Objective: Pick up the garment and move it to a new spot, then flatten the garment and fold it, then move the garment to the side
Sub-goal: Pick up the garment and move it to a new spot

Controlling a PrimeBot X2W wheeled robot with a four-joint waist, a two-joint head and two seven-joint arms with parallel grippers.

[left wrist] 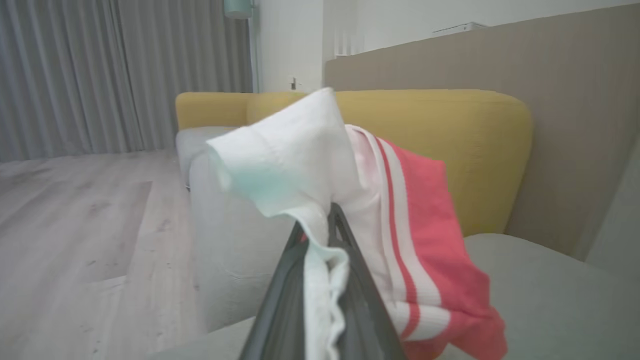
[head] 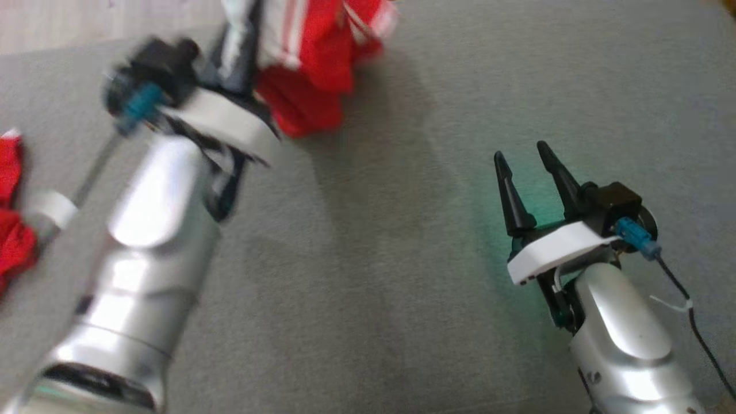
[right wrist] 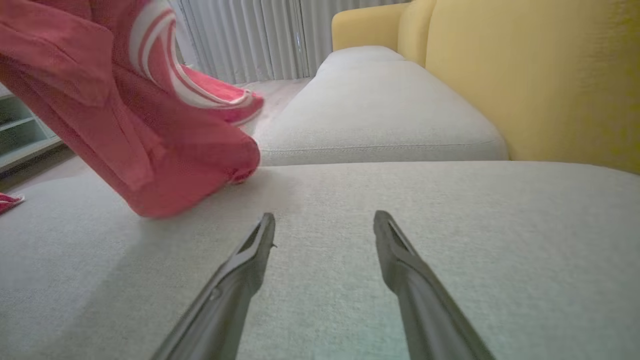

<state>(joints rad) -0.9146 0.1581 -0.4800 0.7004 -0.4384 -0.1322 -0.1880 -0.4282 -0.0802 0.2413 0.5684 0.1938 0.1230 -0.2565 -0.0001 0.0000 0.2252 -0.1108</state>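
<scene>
The garment is red with white stripes and a white edge, bunched at the top of the head view. It hangs off the grey cushion, its lower end close to the surface. My left gripper is shut on the garment's white edge, with cloth draped over both fingers. In the right wrist view the garment hangs at the upper left. My right gripper stands open low over the cushion at the right, with nothing between its fingers, well clear of the garment.
The grey sofa cushion spreads under both arms. Another piece of red cloth lies at the left edge. A yellow backrest rises behind the seat, and wood floor and curtains lie beyond the cushion's edge.
</scene>
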